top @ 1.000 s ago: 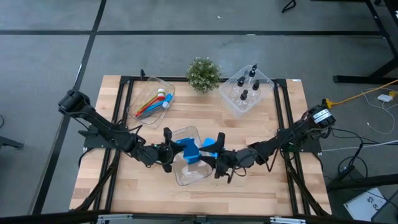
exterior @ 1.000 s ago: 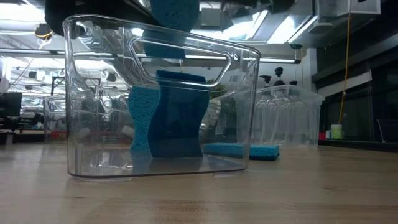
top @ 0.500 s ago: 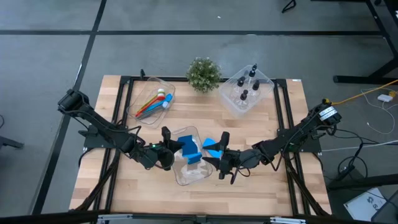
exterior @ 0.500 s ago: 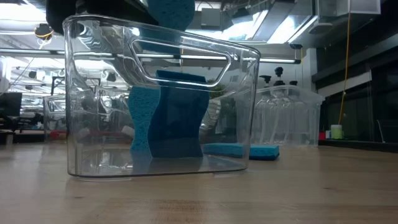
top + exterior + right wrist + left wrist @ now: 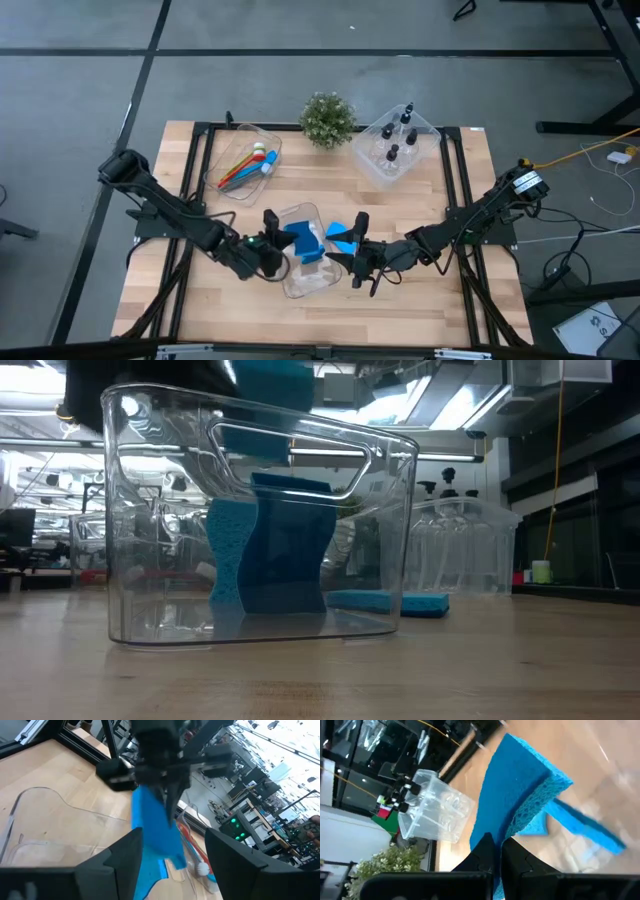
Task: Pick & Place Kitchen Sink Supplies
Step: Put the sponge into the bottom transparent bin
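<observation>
Now left end effector (image 5: pixel 274 249) pinches blue sponge (image 5: pixel 296 241) over clear bin (image 5: pixel 318 282); right end effector (image 5: pixel 356 262) spread nearby.

A small green potted plant (image 5: pixel 327 118) stands at the wooden table's (image 5: pixel 440 300) far edge between two clear bins.

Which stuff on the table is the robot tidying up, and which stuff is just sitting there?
Part of the job:
- blue sponge, pinched by the left gripper over the front bin
- blue sponge in that bin
- sponge piece on the table
- brushes
- black-capped bottles

Just sitting there:
- potted plant
- right gripper, open, waiting beside the bin
</observation>
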Controlling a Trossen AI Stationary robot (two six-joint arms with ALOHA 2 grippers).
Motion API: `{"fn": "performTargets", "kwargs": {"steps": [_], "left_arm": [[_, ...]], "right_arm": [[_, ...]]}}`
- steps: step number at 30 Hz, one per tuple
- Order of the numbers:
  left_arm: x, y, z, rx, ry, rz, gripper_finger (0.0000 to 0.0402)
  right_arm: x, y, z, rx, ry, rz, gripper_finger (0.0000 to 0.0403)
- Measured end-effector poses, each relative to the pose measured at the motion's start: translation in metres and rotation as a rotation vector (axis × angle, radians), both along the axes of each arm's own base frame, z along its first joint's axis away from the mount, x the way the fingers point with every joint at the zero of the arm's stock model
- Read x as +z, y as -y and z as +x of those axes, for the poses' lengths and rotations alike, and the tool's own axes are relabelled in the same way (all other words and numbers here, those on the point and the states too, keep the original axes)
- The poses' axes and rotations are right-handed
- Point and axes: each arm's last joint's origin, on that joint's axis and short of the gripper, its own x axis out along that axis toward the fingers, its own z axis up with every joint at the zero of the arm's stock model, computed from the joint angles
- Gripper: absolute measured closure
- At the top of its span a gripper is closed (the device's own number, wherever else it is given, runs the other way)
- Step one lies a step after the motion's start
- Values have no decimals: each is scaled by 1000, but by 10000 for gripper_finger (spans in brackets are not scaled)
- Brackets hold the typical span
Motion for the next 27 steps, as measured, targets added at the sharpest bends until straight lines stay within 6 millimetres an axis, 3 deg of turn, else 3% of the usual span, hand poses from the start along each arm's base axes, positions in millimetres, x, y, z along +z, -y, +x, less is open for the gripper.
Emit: {"fn": "performTargets", "kwargs": {"steps": [6,17,27], "left_arm": [[-13,4,9,65,-7,150,398],[-22,10,13,44,-38,225,395],[-44,12,20,110,-110,402,394]], "right_arm": [[0,0,0,0,-1,-1,191],[-1,0,0,0,-13,-8,191],[-1,0,0,0,-13,-8,191]]}}
